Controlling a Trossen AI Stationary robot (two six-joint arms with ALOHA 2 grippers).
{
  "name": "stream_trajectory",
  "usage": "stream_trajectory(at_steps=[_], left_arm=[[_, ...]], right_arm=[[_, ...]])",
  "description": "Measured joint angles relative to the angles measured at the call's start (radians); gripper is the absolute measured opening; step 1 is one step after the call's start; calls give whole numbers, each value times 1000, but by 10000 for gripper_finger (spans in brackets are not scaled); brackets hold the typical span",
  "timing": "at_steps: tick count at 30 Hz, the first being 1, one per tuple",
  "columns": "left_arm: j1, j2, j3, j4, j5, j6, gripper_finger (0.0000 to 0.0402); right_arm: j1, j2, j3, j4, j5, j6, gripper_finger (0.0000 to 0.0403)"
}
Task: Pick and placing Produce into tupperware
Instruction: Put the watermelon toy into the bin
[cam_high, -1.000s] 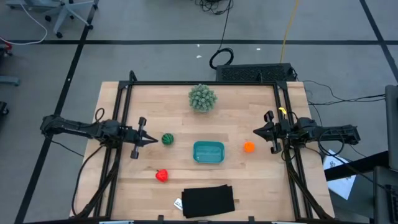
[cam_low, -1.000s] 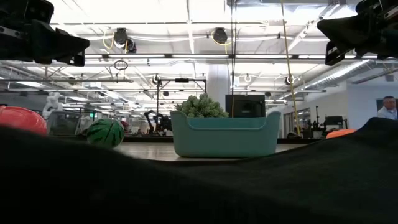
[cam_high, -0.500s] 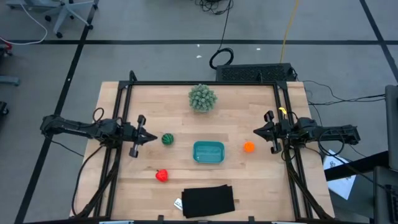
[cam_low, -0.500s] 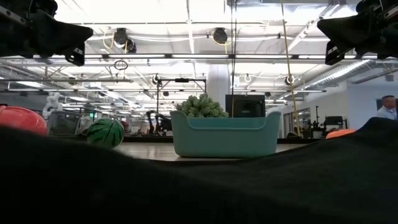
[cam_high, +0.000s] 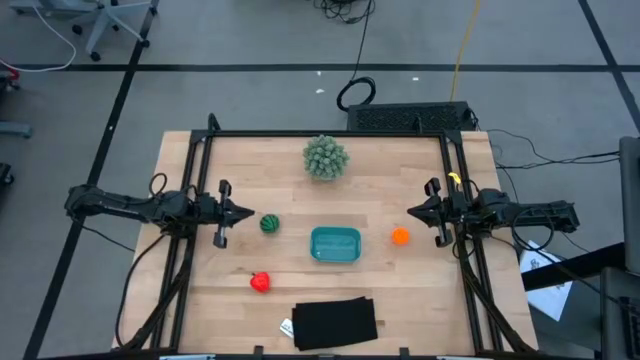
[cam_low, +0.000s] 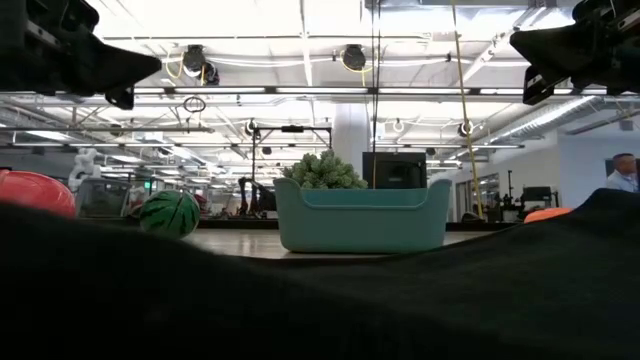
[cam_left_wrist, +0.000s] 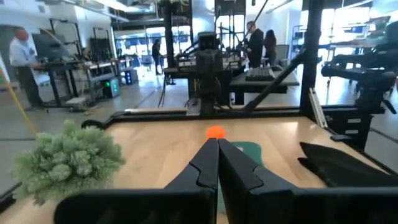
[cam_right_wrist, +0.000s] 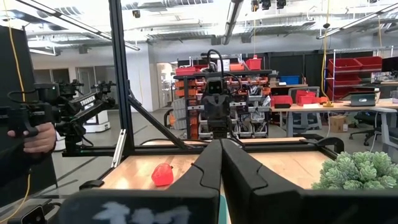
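Wood table (cam_high: 400, 290): pale butcher-block is carrying everything you are working with, and both arms are waiting at its side edges, so the middle is staying open for reaching in.
Black flat rectangle (cam_high: 334, 322): it is lying at the near edge, well apart from the tub, and it is filling the bottom of the low view.
Spiky ball (cam_high: 325, 157): this pale green piece is sitting at the far edge; you are not packing this one.
Tupperware (cam_high: 335, 244): the teal tub is sitting mid-table, holding nothing, roughly between the three pieces.
Left gripper (cam_high: 243, 212): it is hovering just beside the striped piece, fingers pressed together; likely your first pick, so you will need to spread them.
Right gripper (cam_high: 412, 210): it is idling near the orange ball, fingers pressed together.
Striped round piece (cam_high: 269, 224): dark green, lying left of the tub.
Red lumpy piece (cam_high: 260, 282): lying nearer the front-left, well apart from both grippers.
Orange ball (cam_high: 400, 236): lying right of the tub.
Writing: "TROSSEN" is showing on the arm in the right wrist view; a small white tag by the black rectangle is too small to read.
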Motion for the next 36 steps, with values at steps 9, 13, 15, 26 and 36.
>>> stream_trajectory(at_steps=[9,13,15,26,36], left_arm=[[0,0,28,-64,53,-39,8],[0,0,69,-103,51,-32,8],[0,0,94,-106,36,-20,8],[10,60,246,-231,-71,-11,7],[92,297,434,-291,-55,-19,7]], right_arm=[[0,0,0,-4,-1,1,0],[0,0,0,-6,-2,2,0],[0,0,0,-6,-2,2,0],[0,0,0,-6,-2,-4,0],[0,0,0,2,-2,-4,0]])
